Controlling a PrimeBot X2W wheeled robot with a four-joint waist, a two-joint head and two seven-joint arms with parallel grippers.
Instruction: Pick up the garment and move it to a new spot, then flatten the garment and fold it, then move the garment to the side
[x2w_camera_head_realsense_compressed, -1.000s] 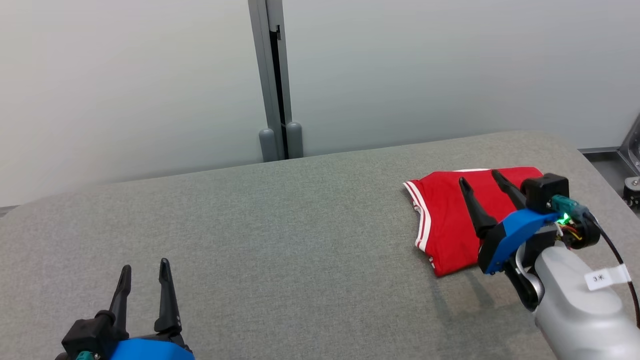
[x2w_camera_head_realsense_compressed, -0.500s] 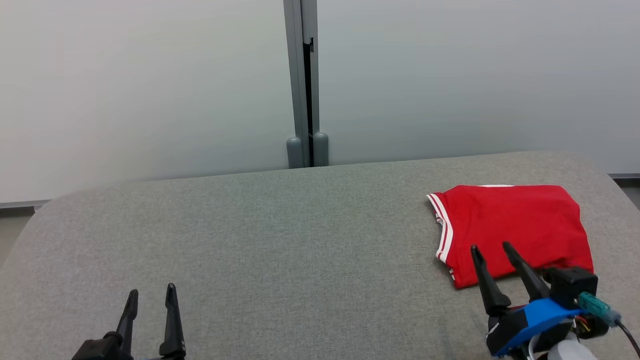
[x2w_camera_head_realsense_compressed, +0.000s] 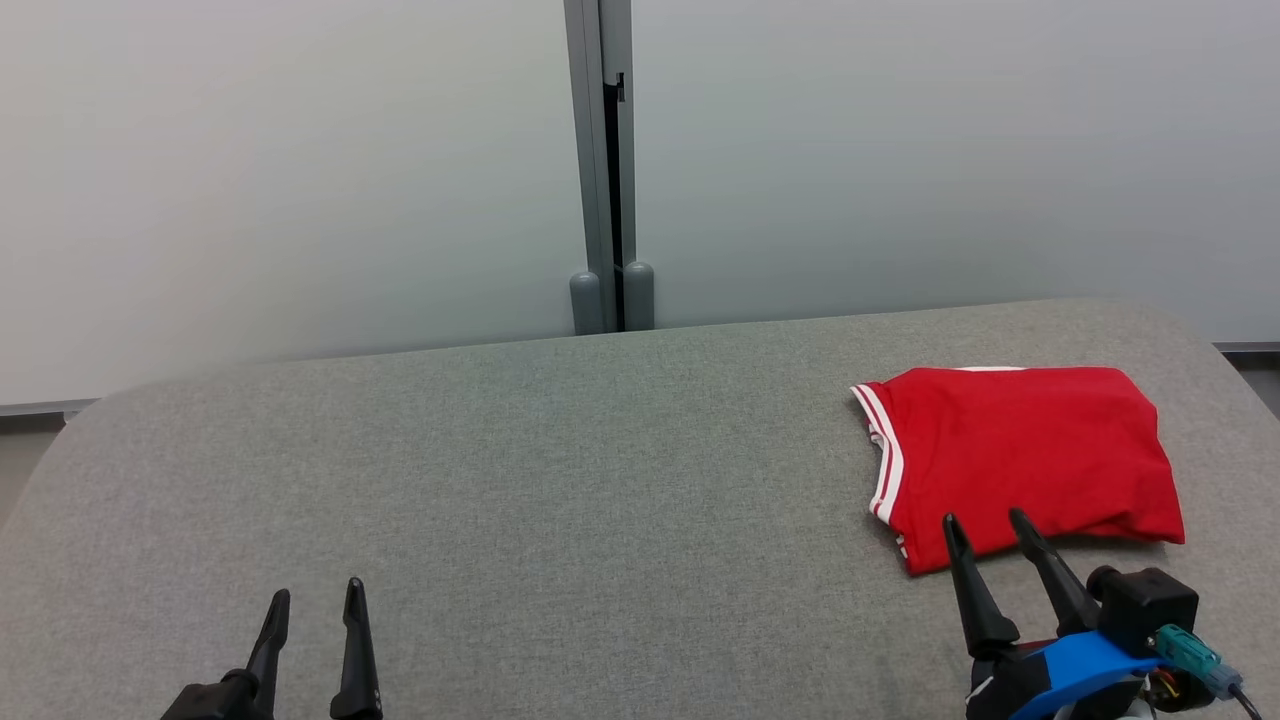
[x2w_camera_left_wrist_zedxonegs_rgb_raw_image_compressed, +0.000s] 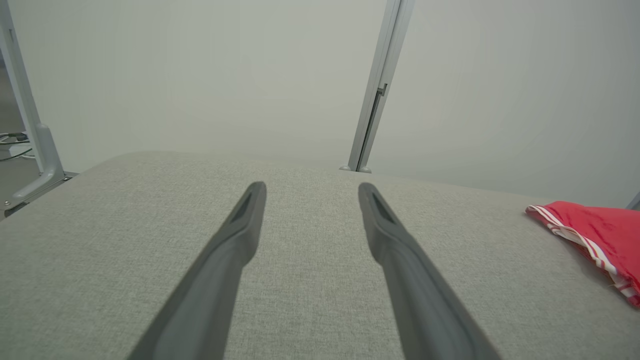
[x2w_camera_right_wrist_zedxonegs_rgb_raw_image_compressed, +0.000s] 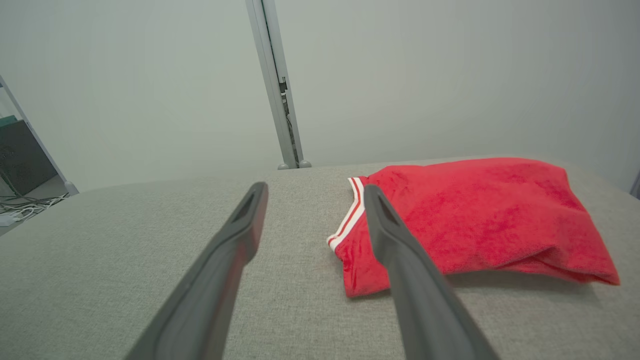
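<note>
The garment (x2w_camera_head_realsense_compressed: 1025, 455) is red with white-striped trim and lies folded into a compact rectangle at the right side of the grey table (x2w_camera_head_realsense_compressed: 560, 480). It also appears in the right wrist view (x2w_camera_right_wrist_zedxonegs_rgb_raw_image_compressed: 480, 220) and at the far right of the left wrist view (x2w_camera_left_wrist_zedxonegs_rgb_raw_image_compressed: 600, 240). My right gripper (x2w_camera_head_realsense_compressed: 985, 520) stands open just short of the garment's near edge, touching nothing, its fingers (x2w_camera_right_wrist_zedxonegs_rgb_raw_image_compressed: 395, 240) spread with empty space between. At the lower left, my left gripper (x2w_camera_head_realsense_compressed: 318, 596) is open and empty, far from the cloth.
A grey wall panel with a vertical metal post (x2w_camera_head_realsense_compressed: 600, 170) stands behind the table. The table's rounded back corners fall away left and right. A frame leg (x2w_camera_left_wrist_zedxonegs_rgb_raw_image_compressed: 37, 150) and cables sit on the floor off the left edge.
My right gripper has drawn back from over the garment to its near edge, leaving it lying folded. The camera has swung and tilted, shifting the whole picture. Both grippers stay open.
</note>
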